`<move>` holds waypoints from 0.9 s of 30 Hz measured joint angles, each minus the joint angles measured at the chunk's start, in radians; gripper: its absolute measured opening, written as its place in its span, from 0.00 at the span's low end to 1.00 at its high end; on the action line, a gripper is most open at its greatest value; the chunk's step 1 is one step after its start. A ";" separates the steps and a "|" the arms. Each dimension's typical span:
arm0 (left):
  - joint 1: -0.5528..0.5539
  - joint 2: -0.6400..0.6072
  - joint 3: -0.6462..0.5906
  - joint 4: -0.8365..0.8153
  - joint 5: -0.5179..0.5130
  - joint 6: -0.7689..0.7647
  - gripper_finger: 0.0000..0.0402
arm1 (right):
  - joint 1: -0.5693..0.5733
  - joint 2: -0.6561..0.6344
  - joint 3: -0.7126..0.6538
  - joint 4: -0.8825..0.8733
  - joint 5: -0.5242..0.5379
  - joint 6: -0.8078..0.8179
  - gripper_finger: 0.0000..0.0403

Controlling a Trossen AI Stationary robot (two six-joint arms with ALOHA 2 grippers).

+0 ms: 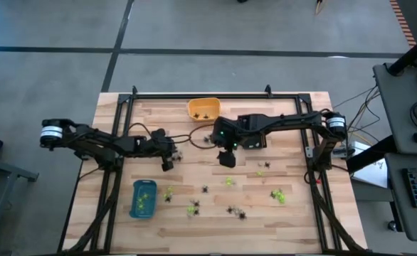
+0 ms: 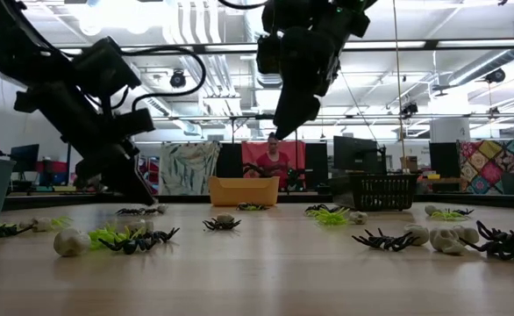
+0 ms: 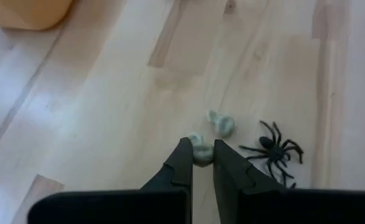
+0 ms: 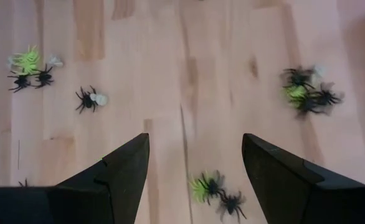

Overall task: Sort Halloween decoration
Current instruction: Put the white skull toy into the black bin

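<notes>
Both arms are dark, jointed links with black cables looping along them. Each shoulder joint carries a white-and-silver ring near the wooden table (image 1: 294, 220) edge. A small green light glows on the right arm's wrist housing. The fingers (image 4: 123, 171) are black, tapered wedges with smooth matte faces.

1. The left arm reaches in from the table's left edge toward the middle, wrist angled down.
2. The left gripper (image 1: 168, 164) sits low at the tabletop, its fingers (image 3: 181, 163) drawn close together just short of a small whitish piece (image 3: 200, 149).
3. The right arm stretches from the right edge toward the table's centre.
4. The right gripper (image 1: 227, 159) hangs high above the surface, its fingers (image 4: 125, 167) spread wide apart with nothing between them.
</notes>
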 joint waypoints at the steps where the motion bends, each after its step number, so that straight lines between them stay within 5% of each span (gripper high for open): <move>1: -0.001 -0.007 0.000 0.001 0.002 0.000 0.01 | 0.010 -0.002 -0.015 0.021 0.000 0.003 0.61; 8: -0.013 -0.076 0.000 0.055 0.025 0.001 0.01 | 0.060 -0.026 -0.121 0.201 -0.002 0.025 0.61; 13: -0.028 -0.141 0.001 0.209 0.134 0.038 0.01 | 0.082 -0.057 -0.171 0.348 0.010 -0.012 0.61; 27: -0.028 -0.150 0.003 0.632 0.402 -0.005 0.01 | 0.282 -0.144 -0.184 0.382 0.312 -0.036 0.61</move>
